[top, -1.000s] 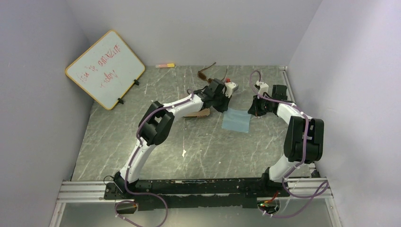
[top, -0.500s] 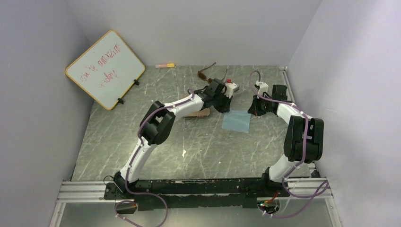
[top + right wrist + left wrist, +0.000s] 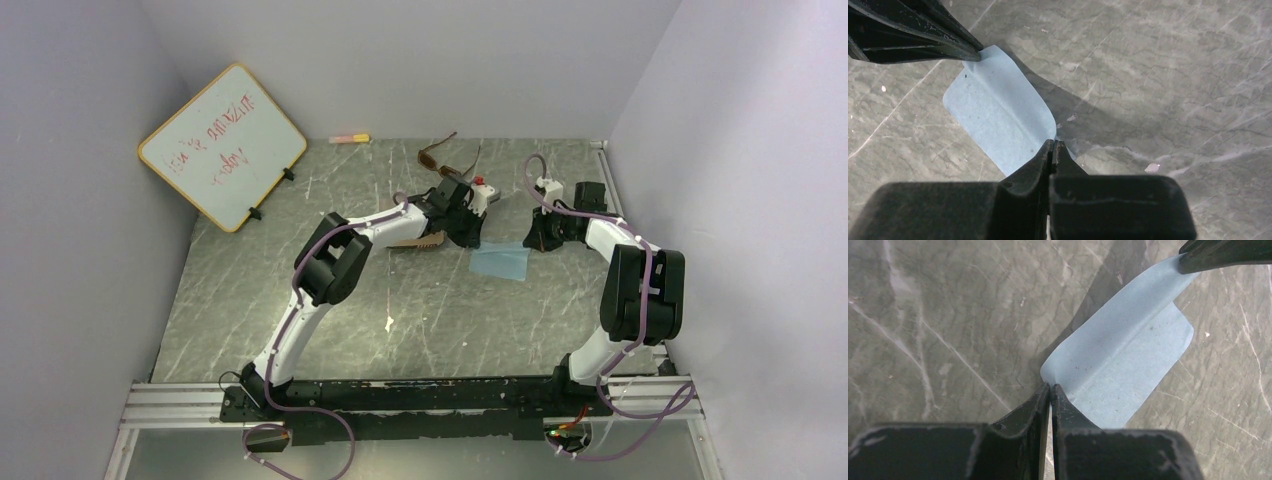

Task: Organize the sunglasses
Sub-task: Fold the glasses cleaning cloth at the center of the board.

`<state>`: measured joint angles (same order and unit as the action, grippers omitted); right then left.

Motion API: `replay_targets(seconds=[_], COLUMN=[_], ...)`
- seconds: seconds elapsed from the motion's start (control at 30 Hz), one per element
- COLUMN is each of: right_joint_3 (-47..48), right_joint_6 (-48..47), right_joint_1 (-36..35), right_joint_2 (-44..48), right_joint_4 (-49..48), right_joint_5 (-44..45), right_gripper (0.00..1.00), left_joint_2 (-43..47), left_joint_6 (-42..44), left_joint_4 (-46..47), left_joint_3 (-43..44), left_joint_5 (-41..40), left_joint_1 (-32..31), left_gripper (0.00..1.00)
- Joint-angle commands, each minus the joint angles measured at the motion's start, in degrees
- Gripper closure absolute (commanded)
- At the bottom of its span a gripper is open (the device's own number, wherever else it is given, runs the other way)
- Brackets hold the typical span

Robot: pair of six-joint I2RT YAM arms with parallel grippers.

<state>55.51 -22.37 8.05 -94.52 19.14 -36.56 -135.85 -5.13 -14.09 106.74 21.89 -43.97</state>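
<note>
A light blue cloth lies mid-table with its far edge raised. My left gripper is shut on its far left corner, as the left wrist view shows. My right gripper is shut on its far right corner, as the right wrist view shows. The cloth sags between the two grips, its near part resting on the table. The brown sunglasses lie open at the back, behind the left wrist. A thin dark arm shows beside them; the black pair is otherwise hidden.
A brown ridged case lies under the left forearm. A whiteboard leans on the left wall. A pink and yellow marker lies at the back wall. Walls close in the left, back and right sides.
Both grippers have come down a little with the cloth's far corners. The cloth's far edge has moved toward its near edge, so it looks shorter from above.
</note>
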Motion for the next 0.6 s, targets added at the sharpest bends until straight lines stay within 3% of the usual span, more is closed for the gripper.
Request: replay_targets(seconds=[0.0,0.57], right_joint_3=[1.02,-0.04], right_joint_6=[-2.66,-6.35], right_joint_1=[0.19,-1.40], right_joint_2=[0.04,-0.59], right_joint_4=[1.81,5.49], right_joint_5=[-1.68,-1.12], right_gripper=[1.00,1.00], left_joint_2=[4.27,5.49], left_joint_6=[0.63,1.23], left_joint_4=[2.00,1.78], left_joint_3=[-0.38,-1.24], left_joint_5=[2.32,2.93], left_joint_1=[0.02,-0.07], left_gripper=[0.88,0.87])
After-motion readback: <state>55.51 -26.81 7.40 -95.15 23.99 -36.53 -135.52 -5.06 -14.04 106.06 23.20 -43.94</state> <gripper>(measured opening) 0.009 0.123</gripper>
